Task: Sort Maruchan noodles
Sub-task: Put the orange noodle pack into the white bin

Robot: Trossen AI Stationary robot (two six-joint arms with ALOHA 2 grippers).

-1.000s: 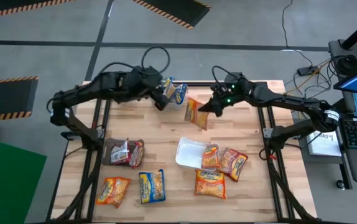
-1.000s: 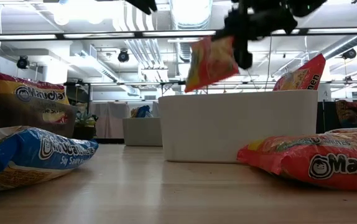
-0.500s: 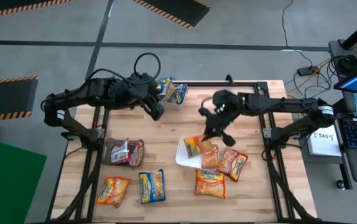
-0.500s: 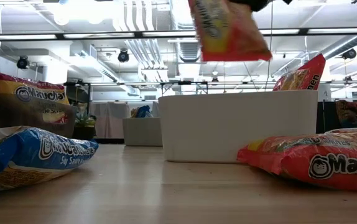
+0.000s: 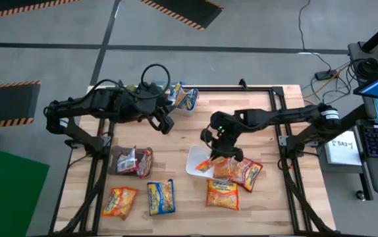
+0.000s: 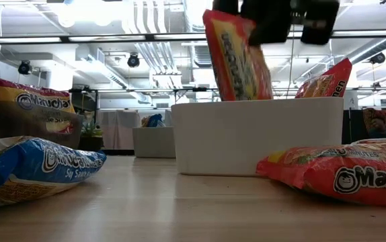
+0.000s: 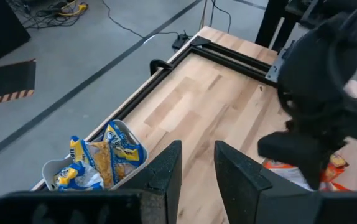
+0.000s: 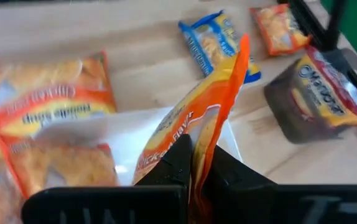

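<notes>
The orange packet [image 5: 204, 164], carried from the far side a second ago, is now lowered upright into the white tray [image 5: 193, 160], pinched in the right gripper [image 5: 216, 153]. Release seems imminent. The left gripper [image 5: 164, 124], far-left, waits, fingers slightly parted, empty.

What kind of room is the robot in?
Probably a robot lab or workshop. Striped hazard tape marks the bare grey floor, ducts and strip lights hang overhead, and a computer desk with loose cables sits beside the table.
</notes>
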